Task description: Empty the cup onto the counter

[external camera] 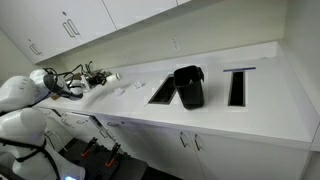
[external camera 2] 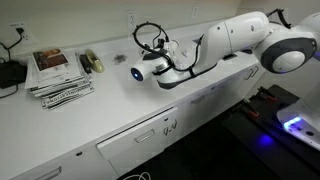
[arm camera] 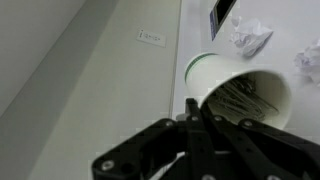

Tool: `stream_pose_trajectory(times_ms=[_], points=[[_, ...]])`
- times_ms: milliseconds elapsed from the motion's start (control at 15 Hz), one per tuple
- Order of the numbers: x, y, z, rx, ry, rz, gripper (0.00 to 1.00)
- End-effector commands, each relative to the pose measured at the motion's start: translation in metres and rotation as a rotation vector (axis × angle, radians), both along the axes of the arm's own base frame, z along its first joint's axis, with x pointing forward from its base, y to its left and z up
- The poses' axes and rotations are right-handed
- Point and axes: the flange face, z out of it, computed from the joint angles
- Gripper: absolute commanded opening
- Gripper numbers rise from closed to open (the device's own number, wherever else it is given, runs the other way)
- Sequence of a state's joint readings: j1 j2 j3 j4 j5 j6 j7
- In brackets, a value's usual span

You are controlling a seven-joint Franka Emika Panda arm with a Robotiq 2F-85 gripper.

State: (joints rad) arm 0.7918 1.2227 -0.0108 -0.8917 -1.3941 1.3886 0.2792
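The cup point(arm camera: 235, 85) is small and white with a green band, and it lies tipped on its side in my gripper. Thin stick-like bits show inside its open mouth. My gripper point(arm camera: 197, 108) is shut on the cup's rim. In both exterior views the gripper point(external camera: 100, 78) point(external camera 2: 152, 70) holds the cup point(external camera: 111, 77) point(external camera 2: 137, 72) sideways well above the white counter point(external camera: 225, 122) point(external camera 2: 110, 115). Two crumpled white scraps point(arm camera: 250, 38) lie on the counter point(arm camera: 285, 18) beyond the cup, and they also show in an exterior view point(external camera: 138, 88).
A big black container point(external camera: 189, 86) stands between two dark cut-outs point(external camera: 238, 86). A stack of magazines point(external camera 2: 57, 76) and a black device point(external camera 2: 10, 73) lie by the wall. A wall outlet point(arm camera: 150, 36) is close by. White cabinets hang above the counter.
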Motion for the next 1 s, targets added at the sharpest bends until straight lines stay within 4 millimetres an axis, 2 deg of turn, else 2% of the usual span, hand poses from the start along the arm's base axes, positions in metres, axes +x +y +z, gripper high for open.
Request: stream_pose_trajectory(times_ms=[0, 933], points=[[0.005, 0.0053, 0.0038, -0.063, 0.004, 0.013, 0.01], [0.0116, 0.0071, -0.0029, -0.217, 0.073, 0.055, 0.01]])
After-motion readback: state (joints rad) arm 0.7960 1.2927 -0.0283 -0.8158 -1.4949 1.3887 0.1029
